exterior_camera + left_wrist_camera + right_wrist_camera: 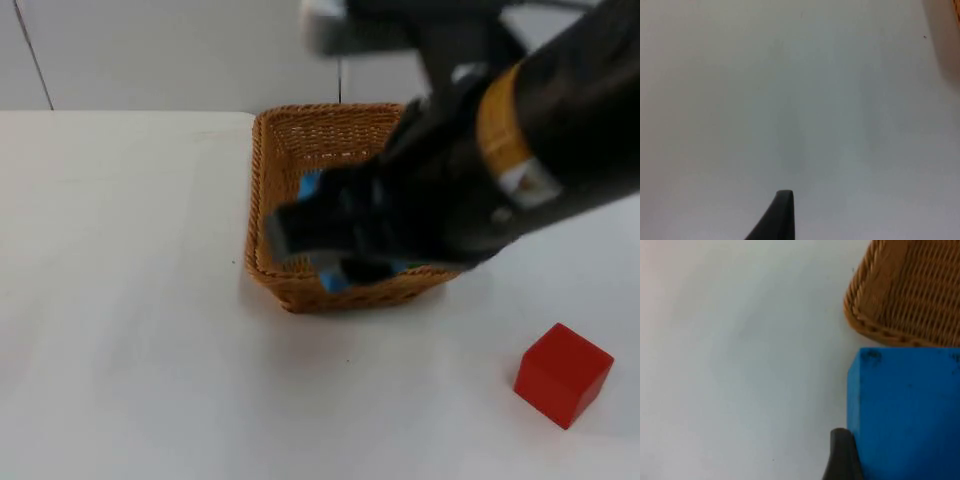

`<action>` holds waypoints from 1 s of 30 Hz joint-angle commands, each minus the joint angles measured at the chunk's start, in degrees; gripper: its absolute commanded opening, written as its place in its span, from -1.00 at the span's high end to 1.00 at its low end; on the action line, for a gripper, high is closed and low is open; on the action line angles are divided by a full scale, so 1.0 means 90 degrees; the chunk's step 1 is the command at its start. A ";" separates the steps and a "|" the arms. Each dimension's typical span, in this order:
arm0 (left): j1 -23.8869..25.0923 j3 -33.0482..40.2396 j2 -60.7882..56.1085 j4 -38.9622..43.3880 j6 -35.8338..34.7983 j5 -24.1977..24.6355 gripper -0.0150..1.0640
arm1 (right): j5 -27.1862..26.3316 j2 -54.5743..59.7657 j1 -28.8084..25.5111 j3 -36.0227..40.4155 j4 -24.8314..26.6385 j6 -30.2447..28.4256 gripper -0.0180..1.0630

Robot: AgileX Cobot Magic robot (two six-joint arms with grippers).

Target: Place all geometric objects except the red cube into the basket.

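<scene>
**Blue block poised over the basket, red cube left on the table**

The white table (130, 300) fills most of the top view, ending at the grey partition wall (150, 50) along the upper edge. The right arm (560, 130) sweeps in from the upper right and covers much of the upper centre. Beneath it sits the wicker basket (262, 200), centre of the frame, with patches of blue visible inside at its left wall and near front. The right gripper (345, 235) hangs over the basket's front half, pinching a blue block (905, 410); in the right wrist view a black fingertip (841, 455) presses against the block's flat side, with the basket rim just beyond it.

The relation that counts: the block appears to sit directly above the basket's interior, and the coming move is judged to be a lift up and away. Its long axis cannot be told, since the block runs out of frame.

The red cube (562, 374) stands at the lower right, well apart from the basket, where the task wants it.

The left gripper (782, 217) waits over bare table; it is spread.

No writing or labels can be read on any of these things
</scene>
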 commanded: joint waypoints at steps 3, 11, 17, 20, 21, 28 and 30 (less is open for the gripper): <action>0.0016 0.0032 -0.0044 0.0009 0.0018 0.0029 -0.98 | 0.0452 -0.0634 0.0001 -0.0024 0.0961 -0.1486 0.97; 0.0016 0.0032 -0.0044 0.0009 0.0018 0.0017 -0.98 | 0.0677 -0.0805 -0.0824 -0.0024 0.2151 -0.3177 0.97; 0.0016 0.0032 -0.0044 0.0009 0.0018 0.0017 -0.98 | 0.0856 -0.0457 -0.2274 -0.0398 0.3390 -0.4908 0.97; 0.0016 0.0032 -0.0044 0.0009 0.0018 -0.0021 -0.98 | 0.1290 0.0176 -0.2705 -0.1241 0.3621 -0.5602 0.97; 0.0016 0.0032 -0.0044 0.0009 0.0018 -0.0032 -0.98 | 0.1470 0.0482 -0.2762 -0.1626 0.3621 -0.5731 0.97; 0.0016 0.0032 -0.0044 -0.0072 0.0018 -0.0032 -0.98 | 0.1989 0.2243 -0.2815 -0.3807 0.3518 -0.6005 0.97; 0.0016 0.0032 -0.0044 -0.0072 0.0018 -0.0032 -0.98 | 0.2125 0.2943 -0.2815 -0.4691 0.3518 -0.6005 0.97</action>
